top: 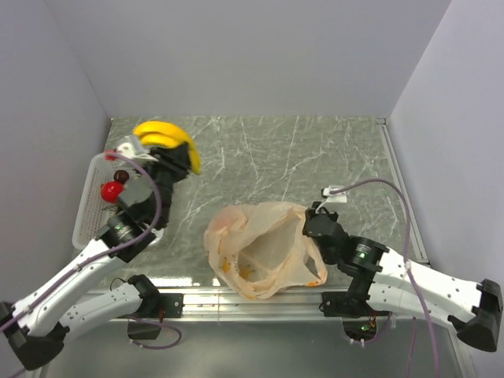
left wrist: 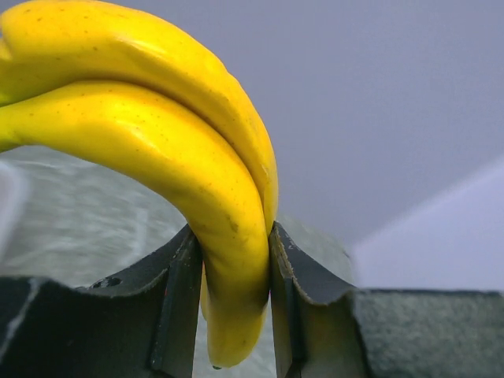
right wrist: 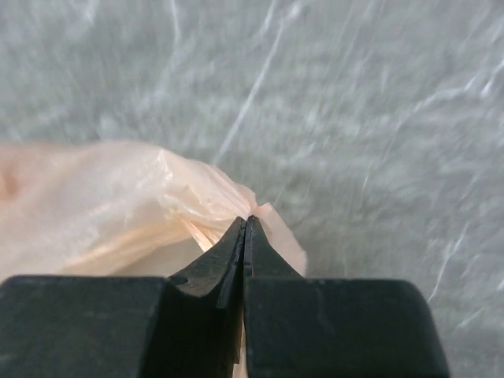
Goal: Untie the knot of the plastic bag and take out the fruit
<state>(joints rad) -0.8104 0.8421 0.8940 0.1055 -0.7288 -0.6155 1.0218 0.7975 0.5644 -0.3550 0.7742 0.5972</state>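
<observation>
Firstly, the left gripper (top: 175,161) (left wrist: 232,236) is clenched on the bananas (top: 165,135) (left wrist: 157,150). Its two dark fingers (left wrist: 177,299) press the lower end of the bunch from both sides, and the rest of the bunch curves up and away above them. The bananas are bright yellow and smooth, with a few tiny brown specks. In the top view they hang in the air over the far left part of the table (top: 315,157), just beside the far end of the white basket (top: 85,224).

In this basket lie a red round fruit (top: 112,190) and, just beyond it, a dark maroon fruit (top: 120,175).

The right gripper (top: 313,224) (right wrist: 246,224) is closed tight on a thin edge of the plastic bag (top: 264,248) (right wrist: 94,197), so that only a small fold of plastic comes out between the tips. The bag lies on the green-grey marbled table near the front edge, between the two arms. It is pale peach-orange, thin and wrinkled, half transparent, and its mouth stands open toward the right gripper. On its lower left side some orange-yellow patches show; I cannot tell whether they are fruit or print.
</observation>
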